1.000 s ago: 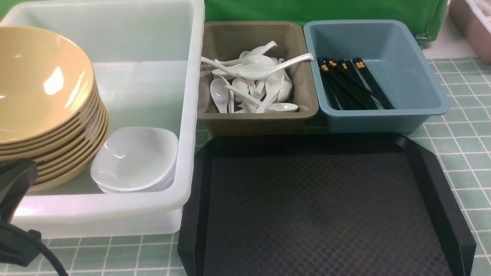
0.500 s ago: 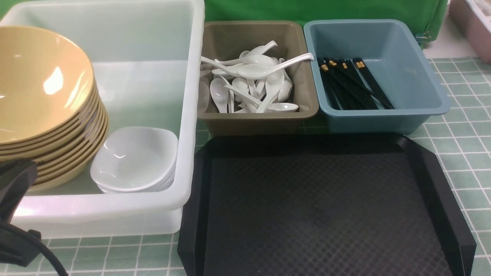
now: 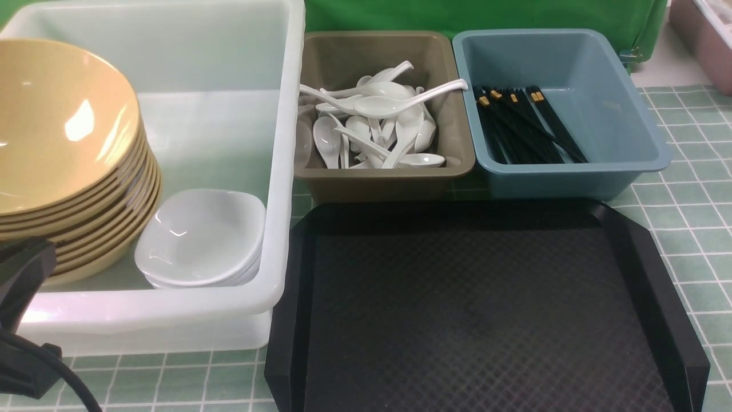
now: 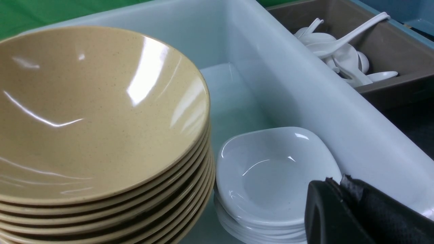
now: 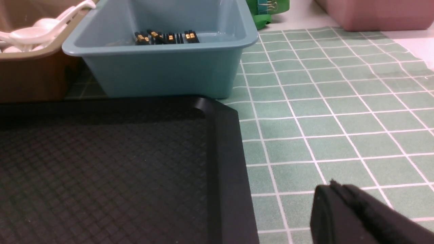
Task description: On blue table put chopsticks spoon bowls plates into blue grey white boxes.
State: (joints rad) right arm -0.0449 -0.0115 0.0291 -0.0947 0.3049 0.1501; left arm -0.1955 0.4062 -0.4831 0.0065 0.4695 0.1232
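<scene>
Front view high over tray (image 3: 486, 309), wrist views low, sharing boxes

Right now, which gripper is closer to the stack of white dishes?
Left. The left gripper sits by the tan bowls in the white box. The right gripper is over the tablecloth, past the black tray.

Almost no change across frames. Left gripper (image 3: 23, 274) at near-left corner of table: dark tip (only part visible in front view) sits just where it was a second ago, beside near wall of white box (image 3: 171, 320). No shift detectable; jaws shut.
</scene>
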